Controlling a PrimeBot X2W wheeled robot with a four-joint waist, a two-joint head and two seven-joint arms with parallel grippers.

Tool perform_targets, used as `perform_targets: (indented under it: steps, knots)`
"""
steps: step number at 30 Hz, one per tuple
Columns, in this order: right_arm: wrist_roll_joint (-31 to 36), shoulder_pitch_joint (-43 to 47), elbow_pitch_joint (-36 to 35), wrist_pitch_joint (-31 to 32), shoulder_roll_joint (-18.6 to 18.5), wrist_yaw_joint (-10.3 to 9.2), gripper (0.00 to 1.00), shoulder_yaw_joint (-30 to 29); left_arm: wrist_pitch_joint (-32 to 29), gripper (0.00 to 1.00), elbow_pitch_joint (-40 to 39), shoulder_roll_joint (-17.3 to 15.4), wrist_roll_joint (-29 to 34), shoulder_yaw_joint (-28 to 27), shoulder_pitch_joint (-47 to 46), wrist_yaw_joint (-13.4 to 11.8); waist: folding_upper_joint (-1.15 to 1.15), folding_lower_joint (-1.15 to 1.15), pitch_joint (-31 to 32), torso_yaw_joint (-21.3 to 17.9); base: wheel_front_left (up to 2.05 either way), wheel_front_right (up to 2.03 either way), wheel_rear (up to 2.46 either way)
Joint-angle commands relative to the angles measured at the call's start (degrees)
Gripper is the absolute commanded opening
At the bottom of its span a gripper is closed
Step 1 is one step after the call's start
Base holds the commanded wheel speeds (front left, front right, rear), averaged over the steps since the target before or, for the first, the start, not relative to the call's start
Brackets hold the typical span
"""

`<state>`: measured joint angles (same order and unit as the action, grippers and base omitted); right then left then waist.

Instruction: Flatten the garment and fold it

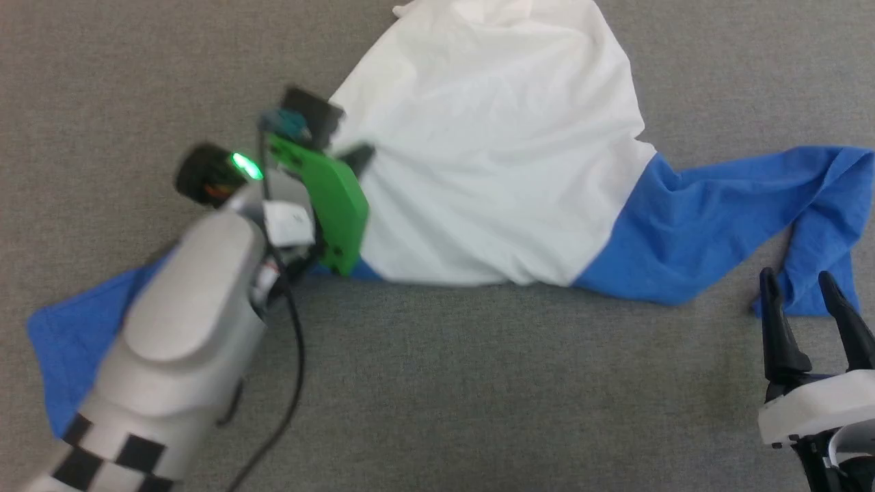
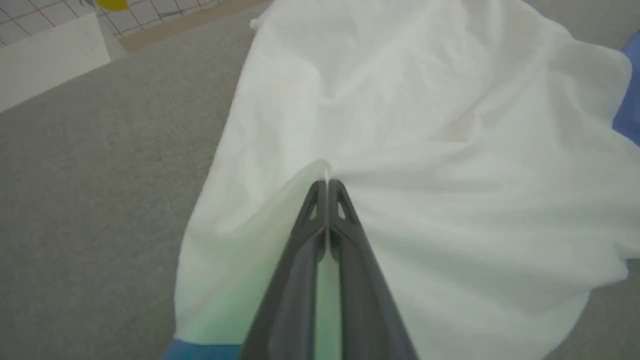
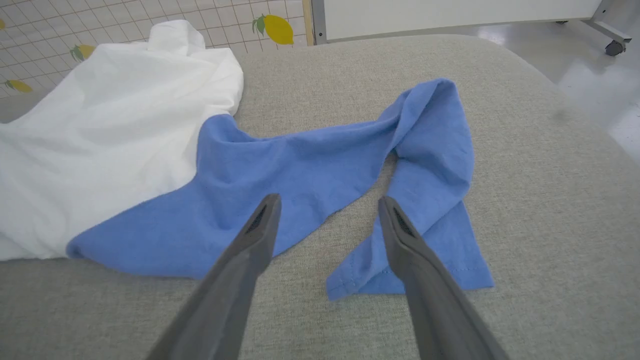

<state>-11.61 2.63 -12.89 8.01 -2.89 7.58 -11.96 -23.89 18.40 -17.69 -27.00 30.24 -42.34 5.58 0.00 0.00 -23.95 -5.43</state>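
Shirt [image 1: 492, 171] sprawls sideways across the grey surface [image 1: 478, 383], blue sleeves trailing off both ends. Left gripper [image 2: 326, 182] is clamped on a fold of the white body by its left edge. Right gripper [image 3: 328, 199] hangs spread open, with the doubled-back blue sleeve [image 3: 430, 150] right ahead of it.

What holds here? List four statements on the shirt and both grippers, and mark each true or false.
1. The left gripper is shut on the white knit shirt with blue sleeves. True.
2. The right gripper grips a blue sleeve. False: it is open, holding nothing.
3. The shirt is neatly folded. False: it lies rumpled, that sleeve bent back on itself.
4. The shirt lies on a grey woven surface. True.
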Motion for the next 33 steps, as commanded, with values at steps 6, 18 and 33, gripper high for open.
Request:
perform_targets:
  steps: [6, 18, 33]
  knots:
    - [-1.62, -2.39, -0.11, -1.41, 0.02, -0.09, 1.0, 0.97, 3.33, 0.0, -1.6, -4.41, 1.22, -6.39, -9.19, -3.6, 0.0, 0.0, -4.95, -2.95, 0.0, 0.0, 0.0]
    - [-2.34, -4.31, 2.9, -3.61, 0.02, -0.09, 1.0, 1.87, 15.84, 1.0, 9.25, -1.3, 4.72, -6.4, -12.23, -6.76, 0.0, 0.0, -7.84, -4.4, 0.0, 0.0, 0.0]
    - [-0.64, 0.57, 3.05, -1.19, 0.02, -0.09, 1.0, 2.24, 30.36, 1.0, -11.73, -2.21, 2.59, -7.75, 11.16, -10.1, 0.0, 0.0, 6.33, 2.51, 0.0, 0.0, 0.0]
